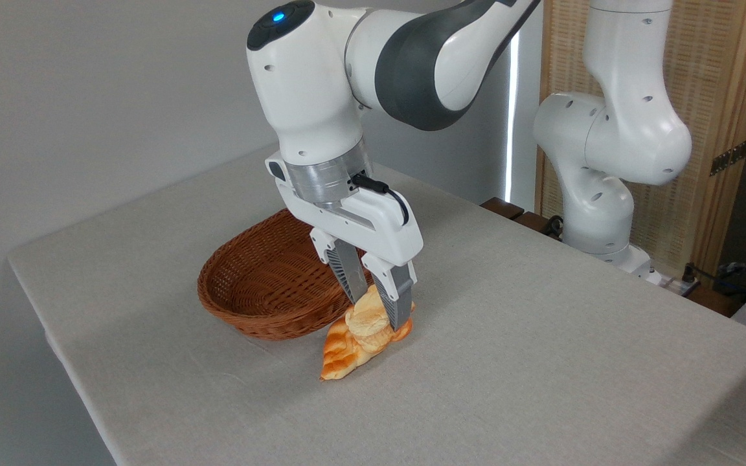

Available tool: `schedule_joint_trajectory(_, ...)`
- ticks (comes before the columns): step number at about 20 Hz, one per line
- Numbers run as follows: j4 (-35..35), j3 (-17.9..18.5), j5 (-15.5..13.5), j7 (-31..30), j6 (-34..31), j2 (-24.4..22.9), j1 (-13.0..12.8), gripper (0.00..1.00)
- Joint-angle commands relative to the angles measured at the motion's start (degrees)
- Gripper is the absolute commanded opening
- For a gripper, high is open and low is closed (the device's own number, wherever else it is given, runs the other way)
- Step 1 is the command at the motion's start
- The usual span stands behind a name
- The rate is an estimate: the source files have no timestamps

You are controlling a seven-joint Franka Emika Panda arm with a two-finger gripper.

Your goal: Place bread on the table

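White arm bent over, pincer [376, 309] opening around bread [366, 319] w/ fingers angled down

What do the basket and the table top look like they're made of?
The basket looks like woven wicker, reddish brown with a slight sheen; its ribbed weave shows inside. The table seems covered in matte grey-beige cloth with a fine texture; what lies beneath is hidden.

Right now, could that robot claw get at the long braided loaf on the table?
Probably not directly: the gripper is opening around the bread, which sits right over the braided loaf. It would have to move that elsewhere first.
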Motion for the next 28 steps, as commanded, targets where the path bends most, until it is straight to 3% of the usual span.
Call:
schedule_joint_trajectory(1,0.04,0.13,0.87,0.67,-0.73,-0.36,-0.23,1.0)
schedule_joint_trajectory(14,0.83,-0.22,0.52,0.58,-0.11,-0.71,-0.31,1.0)
schedule_joint_trajectory(26,6.46,-2.33,-0.01,-0.21,-0.03,-1.42,-0.31,1.0)
schedule_joint_trajectory(28,7.42,-2.33,-1.14,-0.21,-0.02,-1.24,-0.31,1.0)
